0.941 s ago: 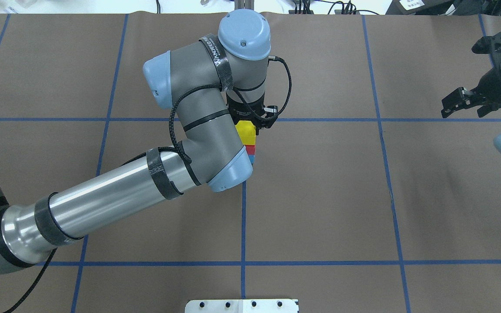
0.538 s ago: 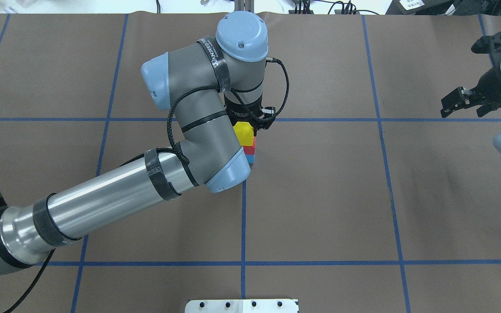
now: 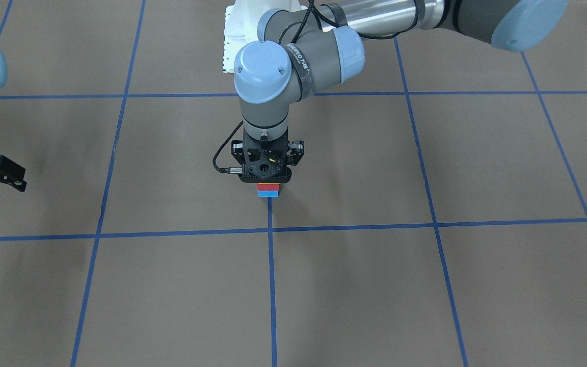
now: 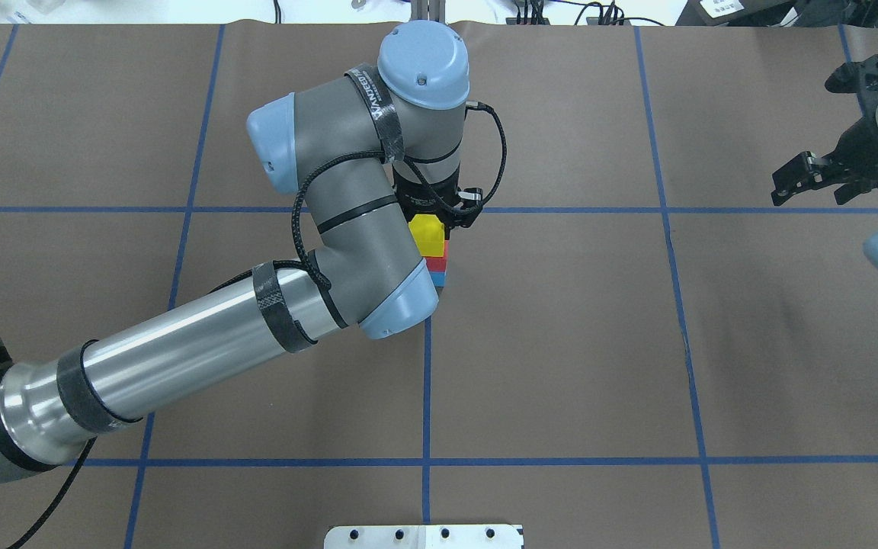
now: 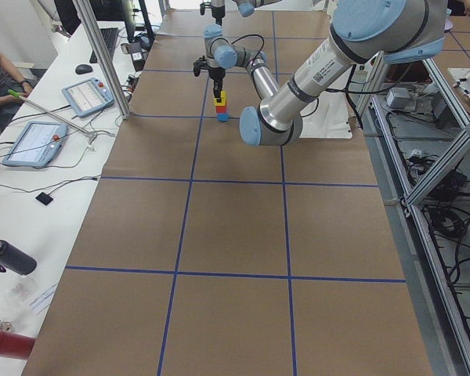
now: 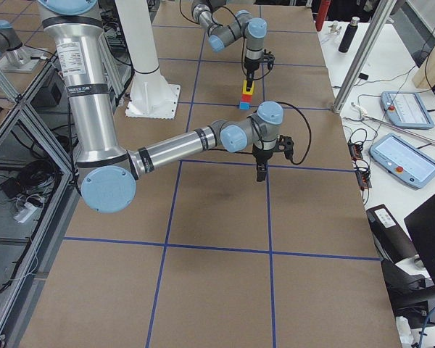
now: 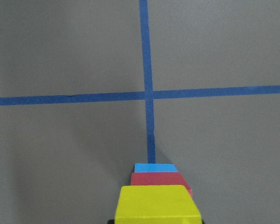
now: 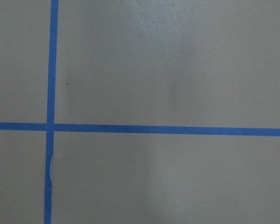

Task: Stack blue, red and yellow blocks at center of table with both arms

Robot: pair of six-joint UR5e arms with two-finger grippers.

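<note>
left hand (image 3: 267, 176) pinching yellow block (image 4: 429, 235) near frame centre in the overhead view, yellow on red block (image 3: 268, 186) on blue block (image 3: 268, 193), stack on a tape line of the surface (image 4: 561, 343), right hand (image 4: 809, 189) spread, upper right edge, well apart

A yellow block (image 7: 153, 203) fills the bottom centre of the frame, with a strip of a red block (image 7: 156, 178) showing just above it and a thinner strip of a light blue block (image 7: 155, 168) above that. They stand on the brown table (image 7: 60, 56), on the vertical tape line (image 7: 144, 46), which crosses a horizontal one at mid-frame.
</note>
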